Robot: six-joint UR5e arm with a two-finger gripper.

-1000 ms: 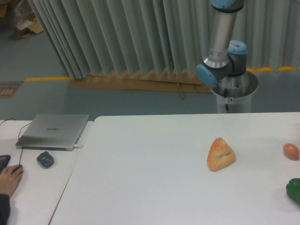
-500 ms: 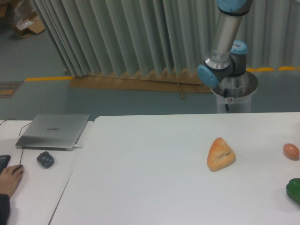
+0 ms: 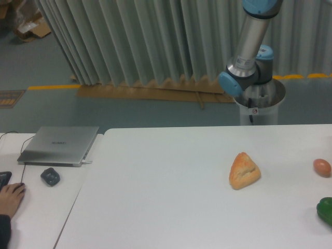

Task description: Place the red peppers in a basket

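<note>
Arm (image 3: 248, 57) rises behind the far edge of the surface (image 3: 171, 197); the gripper is out of view, so its state cannot be told. Neither red pepper nor basket appears in view. Right of centre lies a bread roll (image 3: 244, 170), near the right edge an orange-pink egg (image 3: 321, 167) and, at the very edge, a green pepper (image 3: 326, 210). Judgement: the step in hand is reaching for the red pepper. Good practice would be to confirm its colour first, avoid the green pepper, and descend with jaws straddling the lobes.
</note>
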